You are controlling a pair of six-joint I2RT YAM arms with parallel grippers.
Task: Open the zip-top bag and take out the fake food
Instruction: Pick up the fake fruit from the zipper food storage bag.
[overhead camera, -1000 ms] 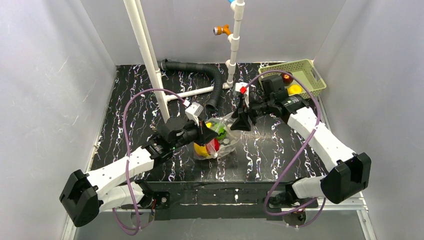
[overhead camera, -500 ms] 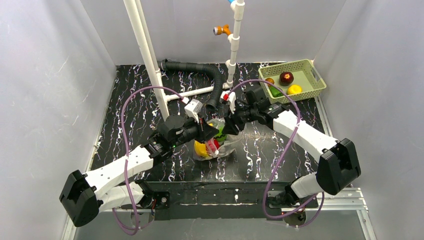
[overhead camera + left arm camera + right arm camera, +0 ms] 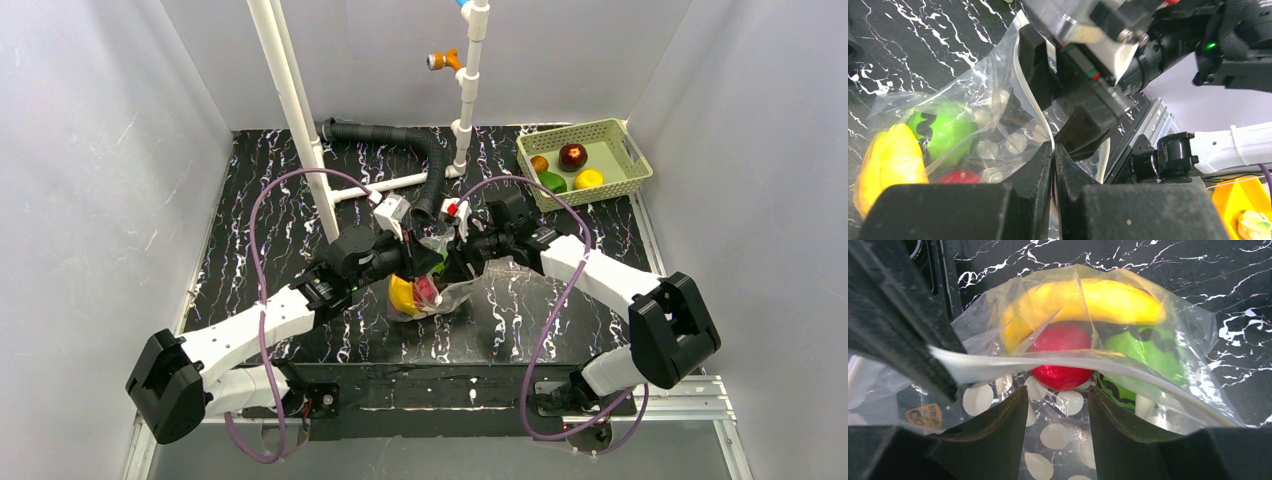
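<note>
The left fingers (image 3: 1030,180) are clenched on the rim strip of the zip-top bag (image 3: 993,85). The bag lies mid-frame in the top view on the desk (image 3: 260,200) with fake food (image 3: 1108,297) inside. The right fingers (image 3: 993,430) stand parted at its mouth, and both arms reach inward from the lower corners, wrists almost meeting.

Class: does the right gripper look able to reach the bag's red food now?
Likely yes: the left gripper holds the lip of the zip-top bag, and the open right gripper faces the red food.
</note>
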